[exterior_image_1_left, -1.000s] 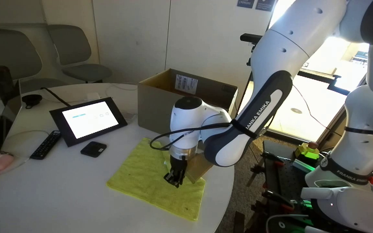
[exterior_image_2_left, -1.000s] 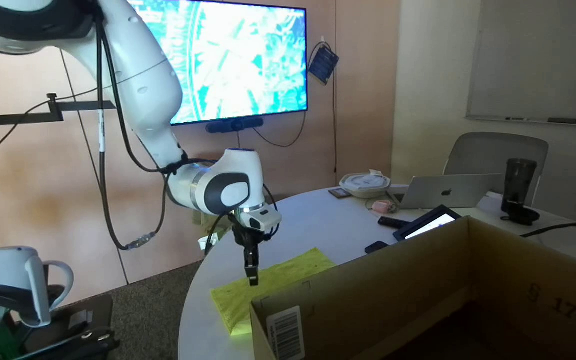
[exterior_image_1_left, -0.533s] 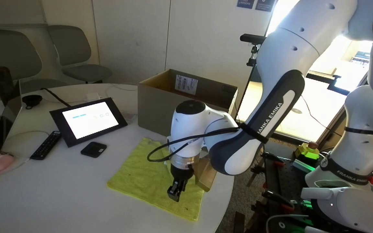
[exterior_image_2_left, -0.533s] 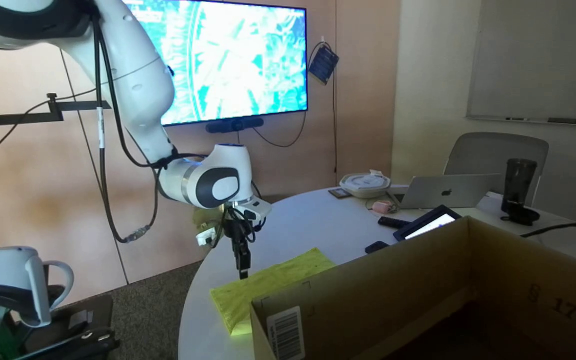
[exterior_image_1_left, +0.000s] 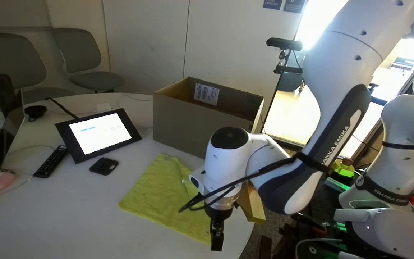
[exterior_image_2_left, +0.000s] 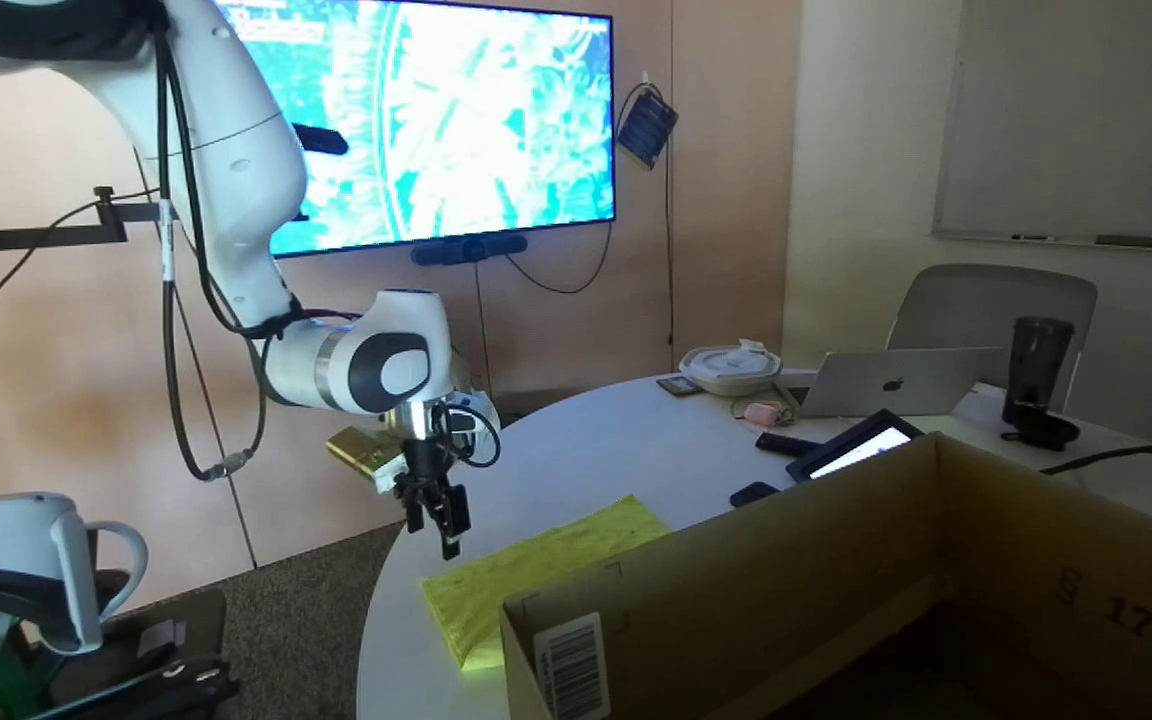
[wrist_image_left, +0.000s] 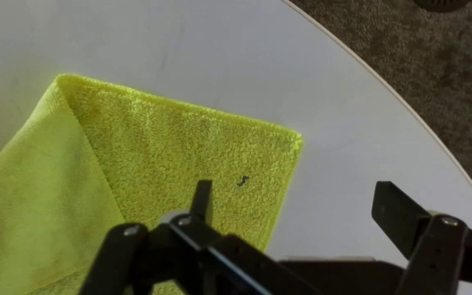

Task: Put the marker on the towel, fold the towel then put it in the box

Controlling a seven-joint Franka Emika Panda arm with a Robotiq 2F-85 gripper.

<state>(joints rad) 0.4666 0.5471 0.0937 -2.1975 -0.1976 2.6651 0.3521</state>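
Observation:
The yellow-green towel (exterior_image_1_left: 153,194) lies on the white table in front of the box, one part of it turned over. In the wrist view that flap is at the left of the towel (wrist_image_left: 170,143), and a small dark squiggle shows near a corner. My gripper (wrist_image_left: 293,184) is open above the towel's edge, one finger (wrist_image_left: 203,200) over cloth, the opposite over bare table, nothing between them. In both exterior views the gripper (exterior_image_2_left: 433,540) hangs above the table near its rim. The brown cardboard box (exterior_image_1_left: 182,122) stands open at the top, its white label inside. The marker is hidden or out of view.
A tablet (exterior_image_1_left: 99,131), a remote (exterior_image_1_left: 50,162) and a small black block (exterior_image_1_left: 104,166) lie on the table beyond the towel. The rounded table edge (wrist_image_left: 400,96) runs close by the gripper, with carpet below. A yellowish block (exterior_image_1_left: 253,203) sits at my wrist.
My gripper has moved away from the towel's middle toward the table rim, and its jaws have spread open. Towel and box look unmoved.

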